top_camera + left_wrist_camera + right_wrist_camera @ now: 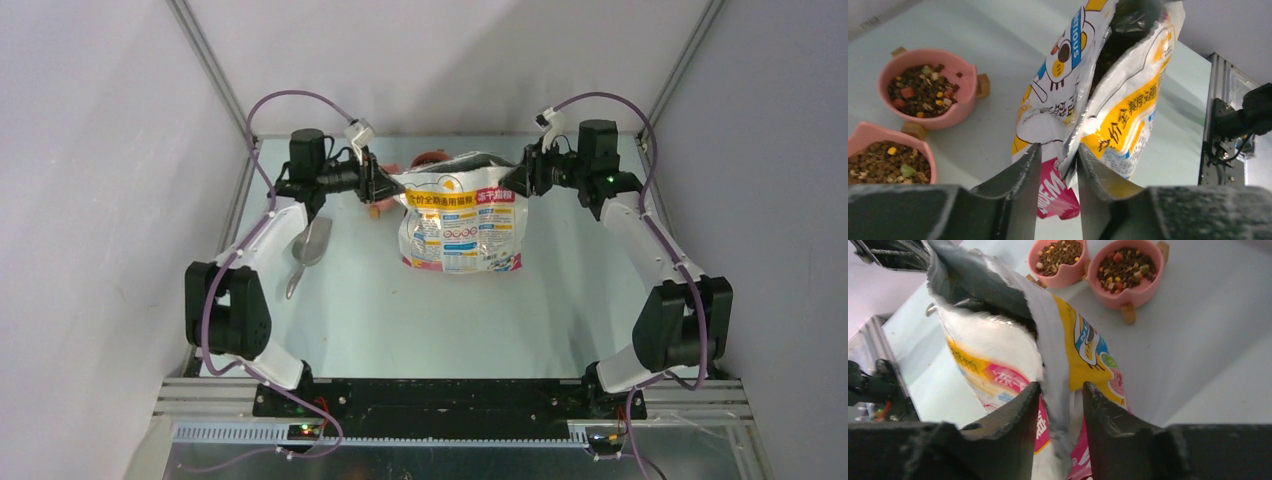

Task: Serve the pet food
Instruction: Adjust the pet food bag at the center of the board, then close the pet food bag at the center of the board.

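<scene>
Two bowls filled: bag release.
Pet food (923, 92) is seen in both pink bowls (943, 117) behind the bag (462, 225); left fingers (1015, 190) and right fingers (1013, 425), slightly spread around its rim, should be withdrawn outward without tipping it.

The left arm (255, 240) and right arm (655, 235) have white link shells and black joint housings, bolted to a black base plate (450, 398). A purple cable (290, 97) loops along each. The left claw (1058, 147) and right claw (1062, 385) are black, with broad matte wedge-shaped fingers (1015, 195).
</scene>
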`<action>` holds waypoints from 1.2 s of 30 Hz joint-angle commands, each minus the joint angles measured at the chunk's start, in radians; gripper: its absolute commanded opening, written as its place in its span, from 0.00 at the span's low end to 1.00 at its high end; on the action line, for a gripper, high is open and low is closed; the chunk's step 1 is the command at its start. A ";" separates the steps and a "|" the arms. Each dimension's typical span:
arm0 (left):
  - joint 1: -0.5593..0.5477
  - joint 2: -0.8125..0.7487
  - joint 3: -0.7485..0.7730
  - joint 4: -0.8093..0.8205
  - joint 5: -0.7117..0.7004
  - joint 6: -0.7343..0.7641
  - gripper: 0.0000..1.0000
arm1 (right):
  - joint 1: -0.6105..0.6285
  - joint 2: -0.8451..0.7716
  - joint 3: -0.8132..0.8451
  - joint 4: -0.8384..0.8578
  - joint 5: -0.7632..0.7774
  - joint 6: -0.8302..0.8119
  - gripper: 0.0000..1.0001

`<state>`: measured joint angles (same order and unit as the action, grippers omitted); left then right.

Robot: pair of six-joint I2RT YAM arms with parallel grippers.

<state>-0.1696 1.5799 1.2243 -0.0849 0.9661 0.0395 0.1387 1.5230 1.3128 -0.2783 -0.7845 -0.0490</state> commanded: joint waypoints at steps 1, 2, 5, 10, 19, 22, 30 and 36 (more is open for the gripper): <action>0.017 -0.039 0.002 0.147 -0.033 -0.002 0.42 | 0.025 -0.054 0.008 0.074 0.065 -0.080 0.55; 0.015 -0.039 0.003 0.157 -0.023 -0.001 0.48 | 0.028 -0.058 0.009 0.076 0.043 -0.084 0.59; 0.006 -0.041 0.004 0.202 0.012 -0.001 0.57 | 0.023 -0.075 0.009 0.060 -0.025 -0.123 0.76; -0.022 -0.054 -0.004 0.201 0.047 0.069 0.67 | 0.001 -0.099 0.008 -0.073 -0.164 -0.331 0.78; -0.060 -0.107 0.016 -0.019 -0.006 0.472 0.72 | -0.009 -0.102 0.016 -0.211 -0.238 -0.578 0.71; -0.060 -0.094 0.030 -0.041 -0.008 0.527 0.73 | 0.008 -0.091 0.016 -0.181 -0.158 -0.594 0.68; -0.068 -0.075 0.070 -0.126 0.071 0.704 0.71 | 0.008 -0.071 0.016 -0.049 -0.052 -0.607 0.66; -0.081 -0.055 0.093 -0.104 0.145 0.670 0.65 | -0.015 -0.051 0.042 -0.027 -0.196 -0.573 0.67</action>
<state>-0.2359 1.5135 1.2743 -0.2054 1.0267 0.6903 0.1368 1.4551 1.3128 -0.3546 -0.8963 -0.6216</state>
